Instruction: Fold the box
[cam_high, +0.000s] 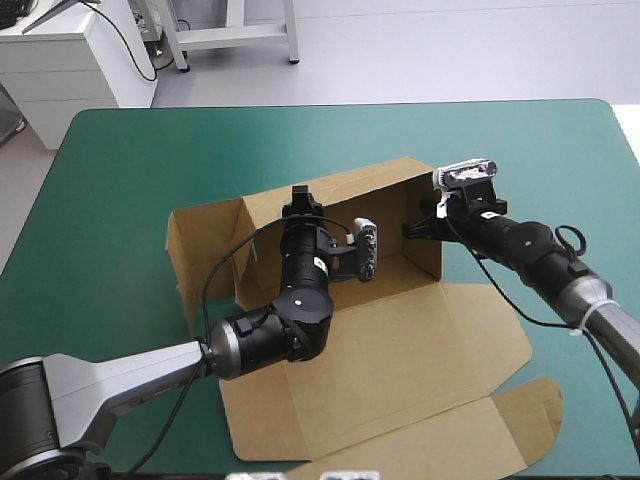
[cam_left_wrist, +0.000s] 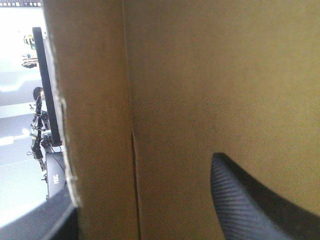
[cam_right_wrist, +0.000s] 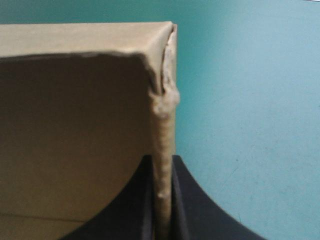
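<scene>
1. The box (cam_high: 400, 340) lies at the middle of the teal-green cover (cam_high: 120, 180) and is partly raised. Its far wall and right-hand wall stand upright and meet at a corner. The broad lid panel lies flat toward the table's near edge, and a side flap lies open toward the left edge.
2. Your left gripper (cam_high: 298, 200) sits at the top of the far wall, toward that wall's left end.
3. In the left wrist view, brown board fills nearly the whole field. One black finger (cam_left_wrist: 250, 200) stands well off the middle, against the board's face, so read this gripper's fingers as apart. The second finger is not clearly seen past the board's cut edge.
4. Your right gripper (cam_high: 415, 229) is on the upper edge of the right-hand wall, near its far end.
5. In the right wrist view, the two fingers press on either face of that wall, clamped on the board with no gap showing. The box's inside lies to one side and bare cover to the other.
6. Ahead of the right gripper, the wall's edge is crumpled where it reaches the corner.
</scene>
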